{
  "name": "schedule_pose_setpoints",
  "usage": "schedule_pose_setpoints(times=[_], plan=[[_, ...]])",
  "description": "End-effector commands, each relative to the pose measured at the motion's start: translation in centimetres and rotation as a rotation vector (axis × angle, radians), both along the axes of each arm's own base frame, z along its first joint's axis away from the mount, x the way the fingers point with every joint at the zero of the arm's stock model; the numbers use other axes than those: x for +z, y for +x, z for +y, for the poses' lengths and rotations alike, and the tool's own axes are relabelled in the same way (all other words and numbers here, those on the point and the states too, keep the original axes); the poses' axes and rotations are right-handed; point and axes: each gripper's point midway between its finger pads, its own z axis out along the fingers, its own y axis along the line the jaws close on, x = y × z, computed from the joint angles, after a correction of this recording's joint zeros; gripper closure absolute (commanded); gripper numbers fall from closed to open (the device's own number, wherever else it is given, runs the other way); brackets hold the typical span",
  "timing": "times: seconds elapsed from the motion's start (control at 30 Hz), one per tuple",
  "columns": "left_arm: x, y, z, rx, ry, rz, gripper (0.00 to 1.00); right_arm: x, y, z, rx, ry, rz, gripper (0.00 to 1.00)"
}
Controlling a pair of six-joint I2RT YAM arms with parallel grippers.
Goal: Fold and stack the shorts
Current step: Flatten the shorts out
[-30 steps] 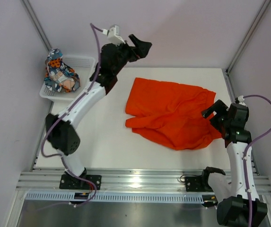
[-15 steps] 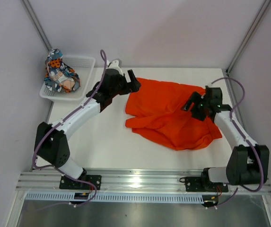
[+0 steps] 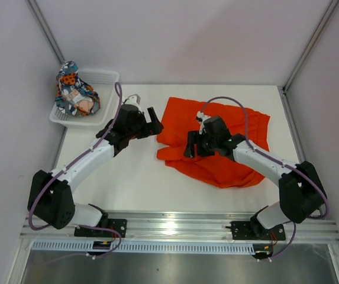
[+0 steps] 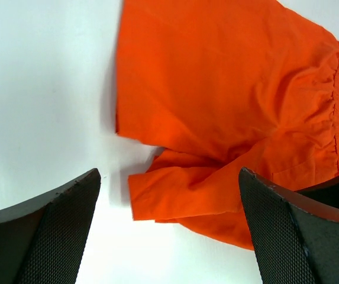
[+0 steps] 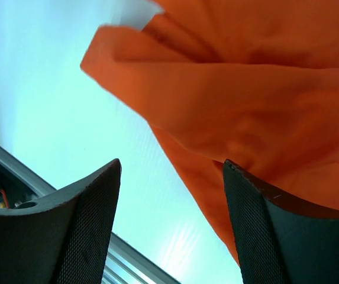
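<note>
The plain orange shorts (image 3: 184, 118) lie rumpled and spread on the white table, waistband to the right. The printed shorts (image 3: 74, 92) sit bunched in the white basket (image 3: 107, 77) at the back left. My left gripper (image 3: 155, 122) hovers open just left of the orange shorts' left edge; in its wrist view the wide jaws (image 4: 169, 177) frame the leg hems of the shorts (image 4: 228, 83) with nothing held. My right gripper (image 3: 190, 147) reaches across the orange fabric to the near left leg. It stands open (image 5: 172, 163) above the edge of the cloth (image 5: 246, 89).
The basket stands on the table's back left corner. Bare white table (image 3: 128, 171) lies left of and in front of the orange shorts. The aluminium rail (image 3: 175, 222) runs along the near edge. Frame posts stand at the back corners.
The right arm swung left across the orange shorts to their near left leg, and its jaws narrowed a little. The left arm came down from the back to the shorts' left edge.
</note>
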Motion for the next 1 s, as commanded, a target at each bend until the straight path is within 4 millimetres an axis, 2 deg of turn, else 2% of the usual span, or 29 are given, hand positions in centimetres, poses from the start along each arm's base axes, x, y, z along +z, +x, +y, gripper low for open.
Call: schedule_pose_setpoints(times=[0.0,0.07,0.1,0.13,0.2,0.23,0.3,0.33,0.37,0.43,0.47,0.6,0.67,0.77,0.8,0.87,0.9,0.97], plan=[[0.3,-0.7,2.4,0.074,-0.069,-0.001,0.01,0.5,-0.6,3.9,0.138,-0.012,-0.081,0.29],[1.0,-1.2,2.7,0.07,-0.104,-0.006,0.01,-0.3,-1.2,4.5,0.165,-0.076,-0.114,0.29],[1.8,-1.5,3.5,0.083,-0.111,-0.024,0.01,-0.7,-2.3,5.4,0.204,-0.097,-0.124,0.3],[1.8,-2.0,4.1,0.094,-0.099,-0.013,0.01,-1.0,-2.6,5.6,0.219,-0.119,-0.134,0.32],[2.5,-2.3,5.1,0.115,-0.091,-0.027,0.01,-2.2,-2.8,5.8,0.243,-0.175,-0.154,0.35],[3.6,-2.9,5.4,0.118,-0.097,-0.047,0.01,-2.5,-3.1,6.2,0.262,-0.192,-0.162,0.36],[4.3,-3.3,6.0,0.127,-0.101,-0.062,0.01,-3.2,-2.9,6.7,0.289,-0.238,-0.182,0.44],[4.5,-3.7,6.2,0.13,-0.101,-0.063,0.01,-3.5,-3.3,7.3,0.311,-0.251,-0.191,0.44],[5.3,-4.0,6.4,0.132,-0.111,-0.083,0.01,-3.8,-2.8,7.2,0.296,-0.289,-0.211,0.44],[5.5,-4.4,6.7,0.134,-0.11,-0.089,0.01,-5.1,-2.5,7.6,0.313,-0.347,-0.205,0.45],[6.0,-4.6,6.8,0.135,-0.113,-0.099,0.01,-5.9,-1.7,7.7,0.296,-0.395,-0.21,0.45],[5.6,-5.0,7.2,0.138,-0.103,-0.09,0.01,-8.0,-1.0,8.0,0.292,-0.466,-0.195,0.45],[5.5,-5.1,7.4,0.14,-0.1,-0.09,0.01,-8.2,0.1,8.2,0.267,-0.485,-0.22,0.43],[5.2,-5.1,7.5,0.142,-0.097,-0.087,0.01,-9.2,1.4,7.9,0.238,-0.545,-0.232,0.47],[5.2,-5.1,7.5,0.143,-0.095,-0.087,0.01,-9.5,1.6,7.8,0.23,-0.563,-0.232,0.58],[5.2,-5.1,7.5,0.143,-0.095,-0.087,0.01,-9.9,1.8,7.9,0.22,-0.569,-0.222,0.73],[5.3,-5.1,7.6,0.144,-0.095,-0.089,0.01,-9.9,1.7,8.0,0.227,-0.561,-0.217,0.88],[5.4,-5.1,7.6,0.142,-0.093,-0.093,0.01,-8.7,0.5,8.9,0.264,-0.484,-0.209,1.0]])
